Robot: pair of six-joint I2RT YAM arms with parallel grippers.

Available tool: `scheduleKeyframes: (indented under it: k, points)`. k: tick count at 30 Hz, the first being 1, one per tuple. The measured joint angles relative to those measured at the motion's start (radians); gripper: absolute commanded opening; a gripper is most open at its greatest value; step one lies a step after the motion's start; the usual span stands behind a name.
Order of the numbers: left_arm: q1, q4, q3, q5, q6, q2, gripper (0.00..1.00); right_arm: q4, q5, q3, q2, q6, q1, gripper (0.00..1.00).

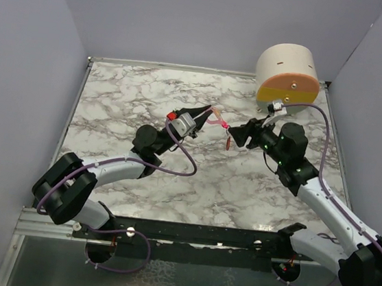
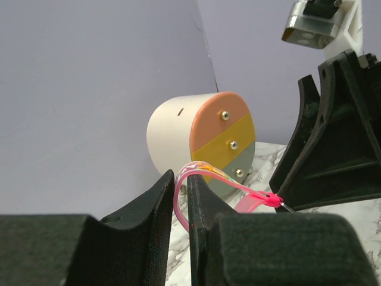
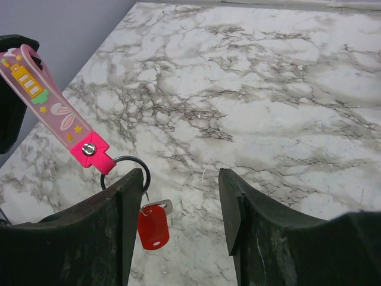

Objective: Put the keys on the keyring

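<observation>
My left gripper (image 2: 181,183) is clenched on the keyring (image 3: 70,126) strap above the worktop's (image 1: 127,94) middle. The red key (image 3: 153,226) hangs from its ring beside my right gripper (image 3: 178,185), whose jaws are released. The drum (image 1: 288,75) in the far right corner hides its contents.

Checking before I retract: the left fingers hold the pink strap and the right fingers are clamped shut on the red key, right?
No. The right fingers stand open, not clamped on the key, as the right wrist view shows. The left fingers do hold the strap.
</observation>
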Motion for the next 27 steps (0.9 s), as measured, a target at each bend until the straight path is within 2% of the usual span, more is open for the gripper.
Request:
scheduleKeyframes:
  k: [18, 22, 27]
  points:
    - [0.000, -0.058, 0.019, -0.038, 0.024, 0.005, 0.17, 0.009, 0.005, -0.019, -0.074, 0.003, 0.000, 0.54]
    - [0.000, -0.070, 0.021, -0.045, 0.029, 0.005, 0.16, 0.001, 0.044, -0.019, -0.074, 0.005, 0.000, 0.55]
    - [0.000, -0.099, 0.021, -0.079, 0.041, 0.005, 0.15, -0.026, 0.127, -0.019, -0.081, 0.019, 0.000, 0.68]
